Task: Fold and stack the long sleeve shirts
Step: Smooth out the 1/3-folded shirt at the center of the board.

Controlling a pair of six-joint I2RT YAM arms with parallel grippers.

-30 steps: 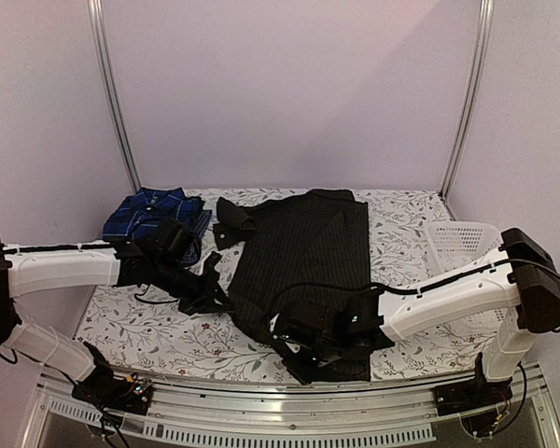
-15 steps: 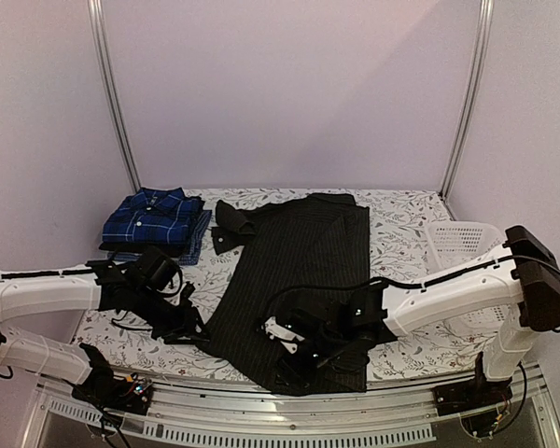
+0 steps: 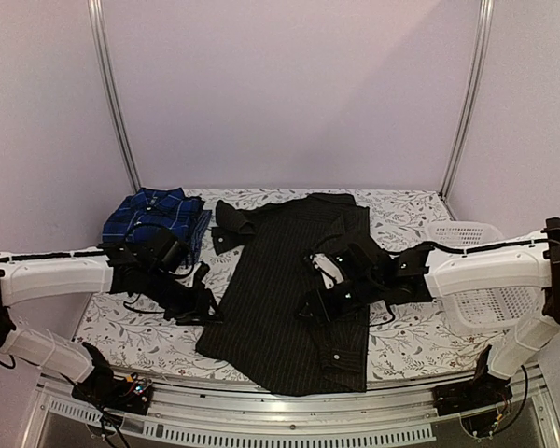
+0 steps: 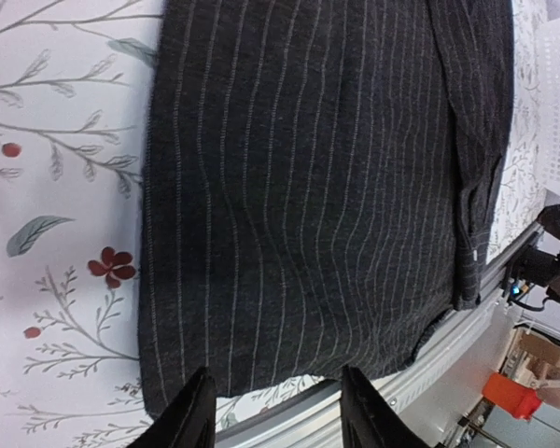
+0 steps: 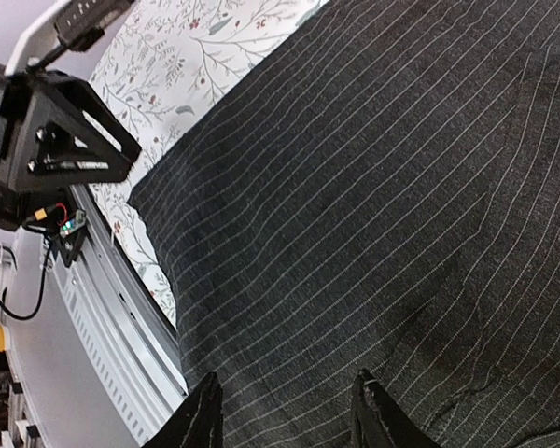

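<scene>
A black pinstriped long sleeve shirt [image 3: 289,289] lies spread flat down the middle of the table, its hem at the near edge and its collar at the far side. A blue plaid shirt [image 3: 154,219] sits folded at the back left. My left gripper [image 3: 202,301] hovers beside the pinstriped shirt's left edge, open, with nothing between its fingers. The left wrist view shows the left gripper [image 4: 275,415] above the striped cloth [image 4: 308,187] near the hem. My right gripper [image 3: 315,303] hangs open over the shirt's middle. In the right wrist view the right gripper [image 5: 289,415] is empty above the cloth [image 5: 355,187].
A white mesh basket [image 3: 476,271] stands at the table's right edge, under my right arm. The floral tablecloth [image 3: 140,336] shows to the left and right of the shirt. A metal rail [image 3: 261,415] runs along the near edge.
Both grippers opened and let go of the pinstriped shirt's lower part, which now lies flat. The right gripper rose and drew back toward the shirt's middle; the left pulled off its left edge.
</scene>
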